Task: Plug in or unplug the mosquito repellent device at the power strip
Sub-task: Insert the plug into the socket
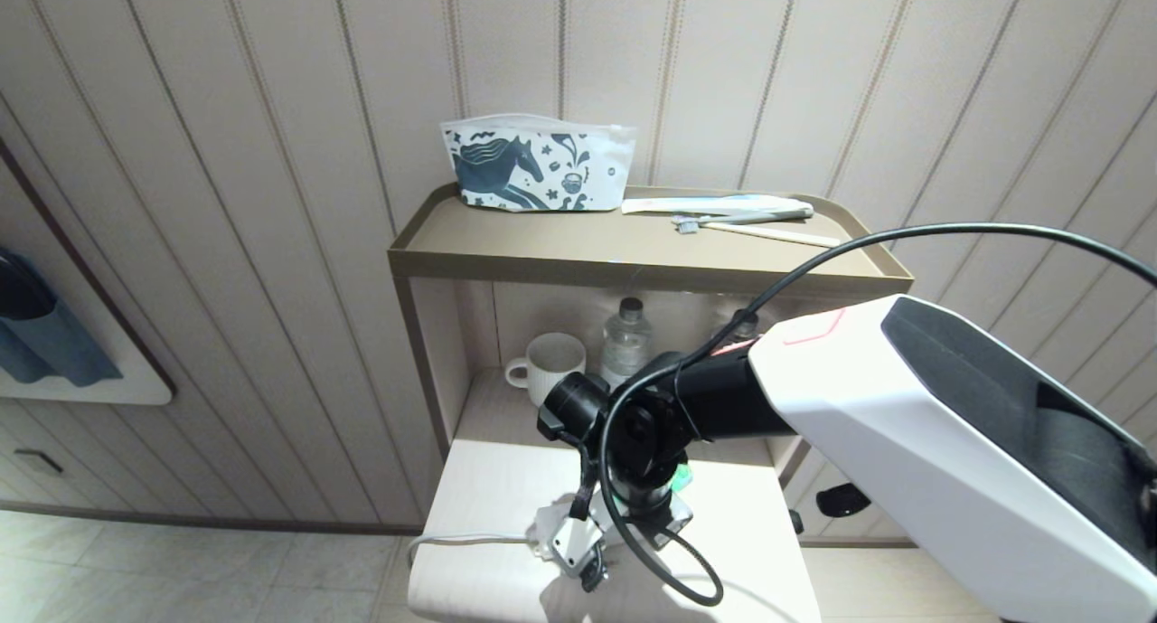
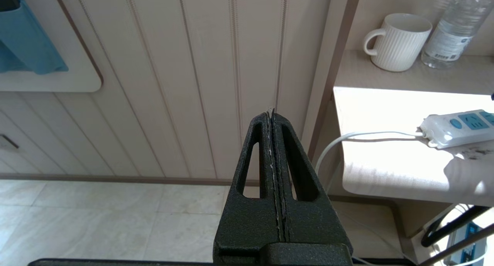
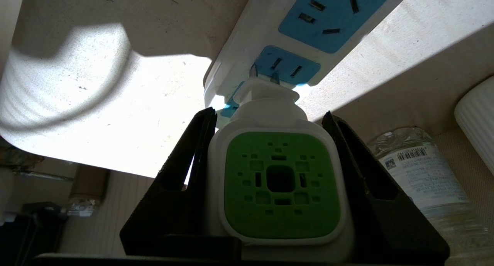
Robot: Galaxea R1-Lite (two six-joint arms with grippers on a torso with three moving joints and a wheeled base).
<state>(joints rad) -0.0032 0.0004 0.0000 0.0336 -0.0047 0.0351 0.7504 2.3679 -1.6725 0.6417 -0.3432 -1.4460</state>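
Note:
My right gripper [image 3: 268,113] is shut on the mosquito repellent device [image 3: 279,185], with its black fingers [image 3: 193,158] against the sides of the white head with the green centre. The device's two metal prongs show bare, right at a light-blue two-slot socket of the white power strip [image 3: 247,46]. In the head view the right gripper [image 1: 624,523] points down over the power strip [image 1: 565,537] on the white table [image 1: 488,487], and the arm hides most of the device. My left gripper [image 2: 271,113] hangs shut and empty, off the table's left side; the power strip [image 2: 459,127] lies beyond it.
A white ribbed mug [image 1: 553,363] and a clear water bottle [image 1: 626,338] stand on the shelf behind the table. The shelf's top tray [image 1: 633,252] bears a horse-print pouch [image 1: 533,166] and a toothbrush packet [image 1: 723,209]. The strip's cord [image 1: 461,540] runs off the table's left edge.

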